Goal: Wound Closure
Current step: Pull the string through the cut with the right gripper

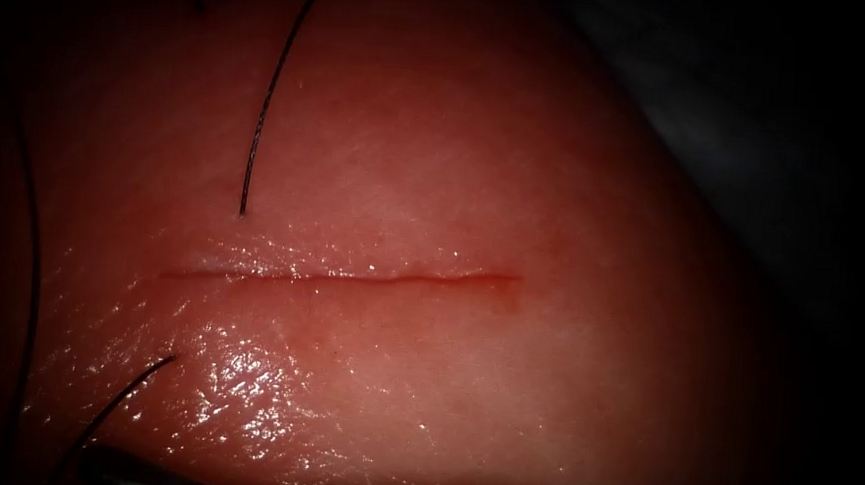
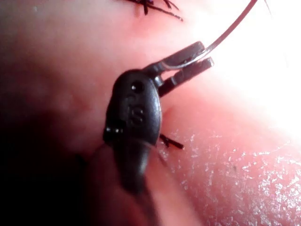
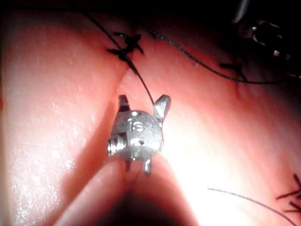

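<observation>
Two pincers are showing in the wrist views. The left pincer is clenching the curved needle close to one end of its curve; the rest of the needle is arching away from the jaws, above the tissue, and is not sitting in the tissue there. The right pincer is standing released, its two jaws spread apart and grasping nothing. A dark thread is running from a knot on the tissue down between those spread jaws, but I cannot tell if it is touching them. A second dark knot is lying to the right, by a different dark thread.

In the endoscope view, the cut is running as a thin line across the wet tissue, with its edges lying close together and a little red fluid at its right end. Just above the left part of the cut, a thin curved dark strand is coming down to the tissue surface. Another dark strand is lying on the tissue below the cut, on the left.
</observation>
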`<state>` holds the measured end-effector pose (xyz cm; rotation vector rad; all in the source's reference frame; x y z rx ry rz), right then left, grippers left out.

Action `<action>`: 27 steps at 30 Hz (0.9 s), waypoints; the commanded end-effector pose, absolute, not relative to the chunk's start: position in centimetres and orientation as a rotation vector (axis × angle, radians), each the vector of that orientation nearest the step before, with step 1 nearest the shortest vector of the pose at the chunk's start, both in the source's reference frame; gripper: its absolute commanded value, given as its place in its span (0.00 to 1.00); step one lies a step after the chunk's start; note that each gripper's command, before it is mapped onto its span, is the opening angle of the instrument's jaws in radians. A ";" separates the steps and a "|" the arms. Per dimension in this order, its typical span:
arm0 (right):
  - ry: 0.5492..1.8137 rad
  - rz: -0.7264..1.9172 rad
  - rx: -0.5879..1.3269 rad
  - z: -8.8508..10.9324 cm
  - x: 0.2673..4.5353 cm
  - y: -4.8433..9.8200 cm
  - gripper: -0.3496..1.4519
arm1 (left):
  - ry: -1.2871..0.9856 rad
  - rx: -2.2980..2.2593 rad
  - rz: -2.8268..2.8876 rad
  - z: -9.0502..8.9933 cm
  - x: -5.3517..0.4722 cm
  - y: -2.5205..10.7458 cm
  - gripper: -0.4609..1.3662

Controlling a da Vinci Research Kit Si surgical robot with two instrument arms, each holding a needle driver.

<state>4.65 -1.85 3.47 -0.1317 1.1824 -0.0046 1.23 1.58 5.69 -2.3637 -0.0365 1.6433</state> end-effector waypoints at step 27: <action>1.134 -0.075 0.002 4.5 5.02 -1.7 0.00 | -0.047 -2.373 1.644 5.7 1.24 1.6 0.06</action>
